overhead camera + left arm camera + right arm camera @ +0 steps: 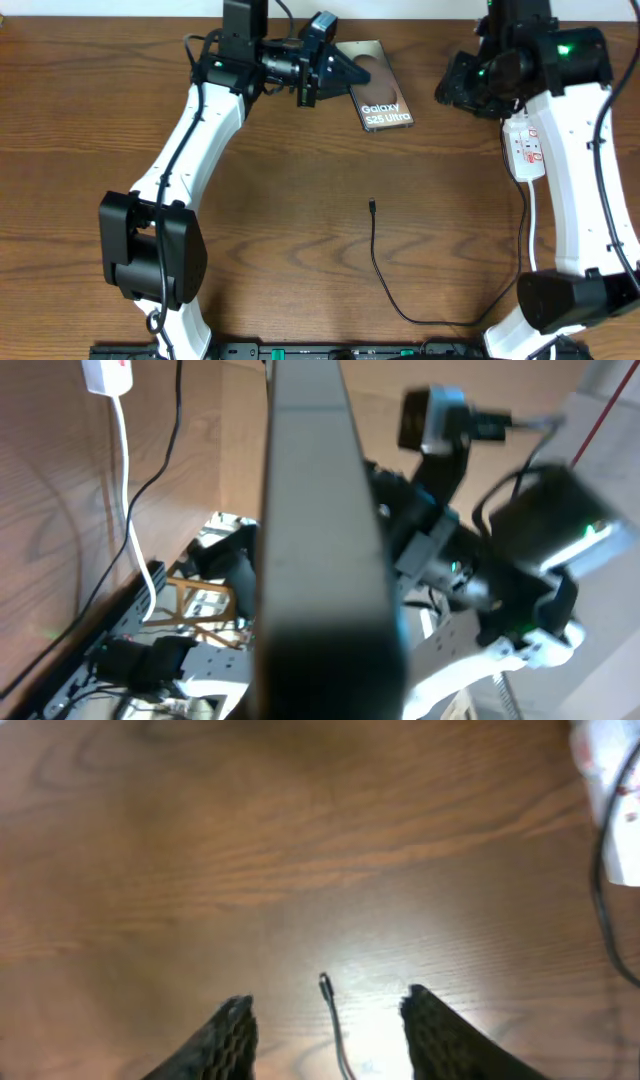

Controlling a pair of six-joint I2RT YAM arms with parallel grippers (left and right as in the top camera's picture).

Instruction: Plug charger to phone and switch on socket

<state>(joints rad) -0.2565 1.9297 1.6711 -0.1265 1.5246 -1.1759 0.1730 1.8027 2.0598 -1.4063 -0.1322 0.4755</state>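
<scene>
The left pincer [338, 72] is shut on the side of the phone [380, 98]. I think it holds the phone steady so the plug can go in. The phone is held in the air well above the worktop [280, 220], about the middle, with its "Galaxy" words facing up. In the left wrist view the phone fills the middle as a dark slab seen from its edge.

The right pincer [328, 1000] has its two fingers [232, 1038] partly apart and holds nothing. It hangs above the wood and looks down at the charger [378, 265]. The small plug tip [372, 206] lies in the middle of the worktop, well apart from the phone. This pincer is closing well above the wood.

The socket [528, 148] lies near the right edge, partly under the right arm.

The left arm goes up from the near left corner, bends, and turns its wrist sideways to the phone. The right arm goes up the right side and bends over the socket.
</scene>
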